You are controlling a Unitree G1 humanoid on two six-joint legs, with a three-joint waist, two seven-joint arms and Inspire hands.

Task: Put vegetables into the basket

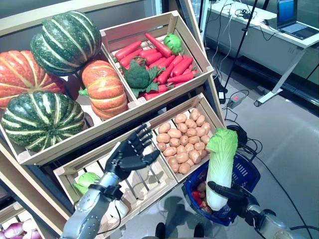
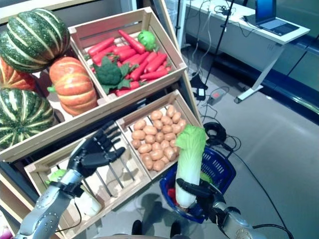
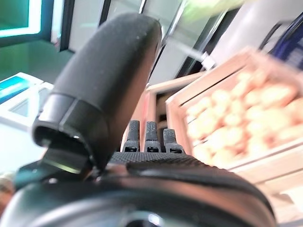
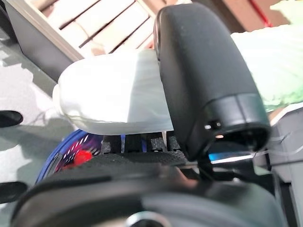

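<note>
A: We start at the right hand (image 1: 230,192). What do we see it doing?

B: Its dark fingers and thumb are curled round the white stalk of a long napa cabbage with a frilly green top (image 1: 219,167), near the lower end. In the right wrist view the thumb (image 4: 208,80) lies across that pale stalk (image 4: 111,97).

A: And which way does the cabbage point?

B: We see it nearly upright, its long axis close to vertical, leafy end up and white base down. The base sits over the dark blue plastic basket with an open mesh wall (image 1: 245,175), which hangs low on the right by the lower shelf. Something red and something brownish lie inside; we cannot tell what they are.

A: The arm?

B: The right arm comes in from the lower right, the hand reaching sideways to the stalk.

A: And the left hand (image 1: 130,153)?

B: Its fingers are relaxed and spread, holding nothing. It hovers over the slatted bottom of a pale wooden crate (image 1: 149,181) on the lower shelf, the forearm rising from the lower left. Beside it we see a crate of small brown potatoes (image 1: 182,142). Above are red carrots (image 1: 167,62), a dark green broccoli head (image 1: 137,75) and striped green and orange pumpkins (image 1: 65,42).
</note>
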